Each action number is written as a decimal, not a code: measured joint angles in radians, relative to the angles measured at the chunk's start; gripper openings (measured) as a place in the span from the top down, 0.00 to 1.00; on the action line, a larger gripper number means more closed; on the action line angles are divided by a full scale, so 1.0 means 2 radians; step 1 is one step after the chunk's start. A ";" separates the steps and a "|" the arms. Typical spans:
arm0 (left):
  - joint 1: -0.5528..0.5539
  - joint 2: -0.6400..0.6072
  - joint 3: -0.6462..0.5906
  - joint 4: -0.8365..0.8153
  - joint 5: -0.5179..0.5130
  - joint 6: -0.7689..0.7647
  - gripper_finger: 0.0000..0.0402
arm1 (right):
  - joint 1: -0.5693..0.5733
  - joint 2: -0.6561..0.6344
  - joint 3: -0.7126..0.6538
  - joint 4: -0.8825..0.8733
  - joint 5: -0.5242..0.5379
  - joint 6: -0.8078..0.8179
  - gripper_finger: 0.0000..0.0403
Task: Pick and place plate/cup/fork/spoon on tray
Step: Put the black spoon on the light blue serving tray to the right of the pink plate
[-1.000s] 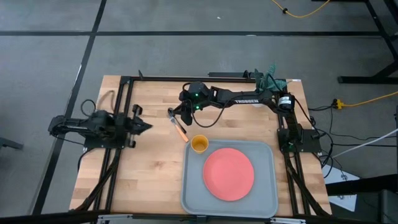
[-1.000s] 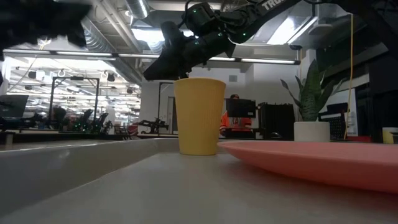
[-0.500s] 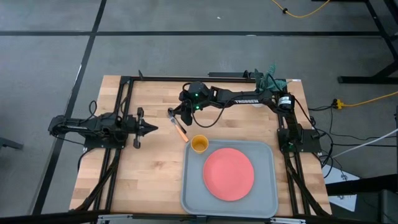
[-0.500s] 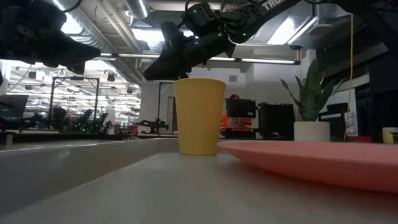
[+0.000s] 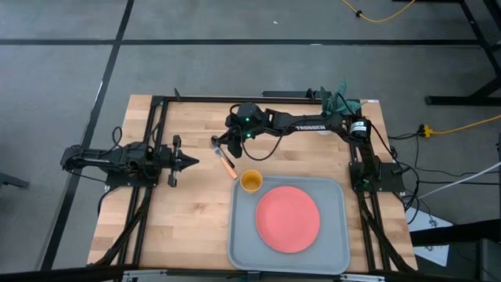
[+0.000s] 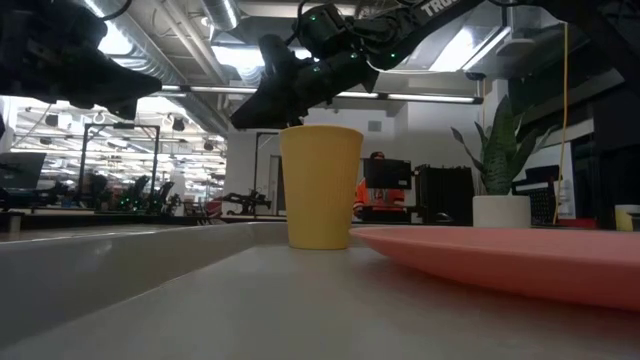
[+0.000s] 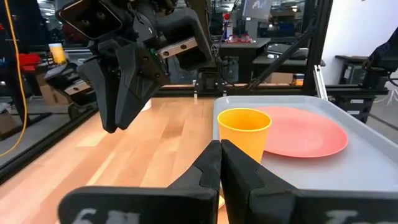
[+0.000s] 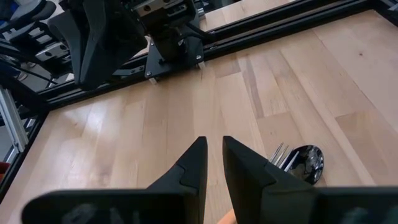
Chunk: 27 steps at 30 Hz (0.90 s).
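The yellow-orange cup [image 5: 250,182] stands upright on the grey tray [image 5: 243,243], in its far left corner, and the coral-pink plate [image 5: 288,218] lies flat in the tray's middle. The fork [image 5: 225,161] lies on the wood just beyond that corner. Its tines [image 8: 278,153] lie beside the dark spoon's bowl [image 8: 305,163]. My right gripper [image 5: 222,143] hovers over the fork's tine end, fingers a narrow gap apart [image 8: 214,146], touching nothing. My left gripper [image 5: 190,161] is shut and empty at the table's left, pointing at the cup [image 7: 243,133].
A white pot with a green plant [image 6: 500,205] stands in the room beyond the table. Black frame rails [image 5: 156,141] run along the table's left, far and right sides. Bare wood lies between my left gripper and the tray.
My left gripper has gone a little toward the table's right, toward the fork and the cup, then stopped. My right gripper, the cup, the plate, the fork and the spoon have kept still.
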 joint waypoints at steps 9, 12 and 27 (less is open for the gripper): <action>0.000 0.000 0.000 0.001 0.000 0.000 1.00 | -0.006 0.000 0.000 0.012 0.000 -0.002 0.86; 0.000 0.000 0.000 0.001 0.000 0.000 1.00 | -0.008 0.000 0.000 0.013 0.016 -0.016 0.86; 0.000 0.000 0.000 0.001 0.000 0.000 1.00 | -0.016 0.002 0.001 0.039 0.042 -0.036 0.61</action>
